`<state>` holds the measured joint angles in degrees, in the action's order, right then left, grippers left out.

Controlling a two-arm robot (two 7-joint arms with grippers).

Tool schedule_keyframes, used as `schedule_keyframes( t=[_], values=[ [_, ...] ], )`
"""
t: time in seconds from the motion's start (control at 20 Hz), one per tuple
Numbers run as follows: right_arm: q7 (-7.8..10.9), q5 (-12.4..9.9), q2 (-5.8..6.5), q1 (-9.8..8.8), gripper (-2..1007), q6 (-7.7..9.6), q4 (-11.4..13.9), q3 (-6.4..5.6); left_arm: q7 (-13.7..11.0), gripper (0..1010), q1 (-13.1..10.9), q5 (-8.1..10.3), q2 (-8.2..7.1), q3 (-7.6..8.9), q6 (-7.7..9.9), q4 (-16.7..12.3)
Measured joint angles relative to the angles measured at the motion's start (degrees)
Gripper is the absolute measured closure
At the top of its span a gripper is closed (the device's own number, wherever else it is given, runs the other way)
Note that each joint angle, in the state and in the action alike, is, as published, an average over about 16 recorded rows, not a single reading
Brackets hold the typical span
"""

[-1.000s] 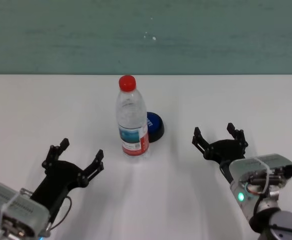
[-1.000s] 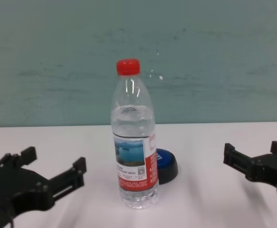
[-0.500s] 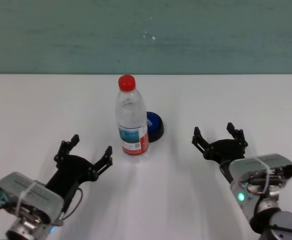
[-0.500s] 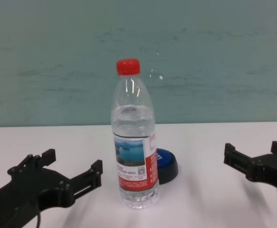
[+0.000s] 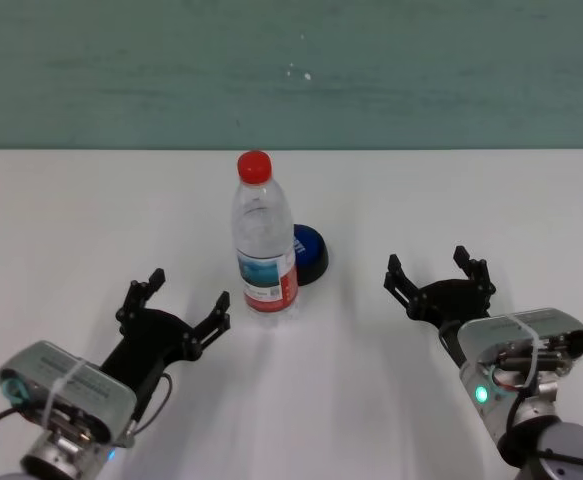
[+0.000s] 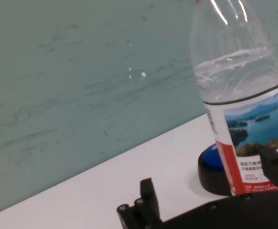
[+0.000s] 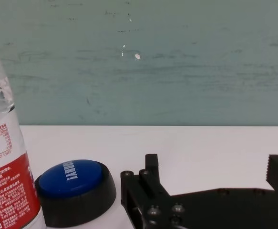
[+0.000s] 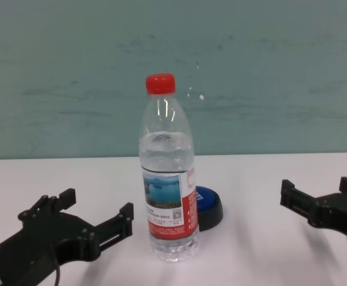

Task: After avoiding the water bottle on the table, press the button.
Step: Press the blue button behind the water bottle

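The water bottle (image 5: 264, 250), clear with a red cap and a blue-and-red label, stands upright mid-table (image 5: 81, 215). Just behind it and to its right sits the button (image 5: 310, 252), its blue dome on a black base partly hidden by the bottle in the chest view (image 8: 210, 205). My left gripper (image 5: 183, 297) is open, low over the table, left of the bottle's base and apart from it. My right gripper (image 5: 427, 262) is open to the right of the button, with a gap between them. The right wrist view shows the button (image 7: 74, 183) beside the bottle (image 7: 5, 186).
A teal wall (image 5: 291, 70) runs behind the table's far edge. White tabletop lies bare between the button and the right gripper (image 8: 317, 187), and to the left of the left gripper (image 8: 96, 204).
My left gripper has moved forward and to the right, closing in on the bottle's left side. The right gripper, the bottle and the button have stayed still.
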<state>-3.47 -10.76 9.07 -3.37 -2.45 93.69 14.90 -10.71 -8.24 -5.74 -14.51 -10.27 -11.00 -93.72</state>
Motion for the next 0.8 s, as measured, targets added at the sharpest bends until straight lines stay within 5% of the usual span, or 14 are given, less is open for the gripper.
schedule_keyframes(
  t=[0.4,0.8],
  values=[
    [0.00,0.00,0.00,0.00,1,0.00,0.00,0.00,-0.35,10,-3.04,0.68,-1.45,1.26,0.75,-4.31],
    [0.00,0.00,0.00,0.00,1,0.00,0.00,0.00,-1.40,10,-7.50,3.04,-3.77,4.67,1.38,-9.88]
  ],
)
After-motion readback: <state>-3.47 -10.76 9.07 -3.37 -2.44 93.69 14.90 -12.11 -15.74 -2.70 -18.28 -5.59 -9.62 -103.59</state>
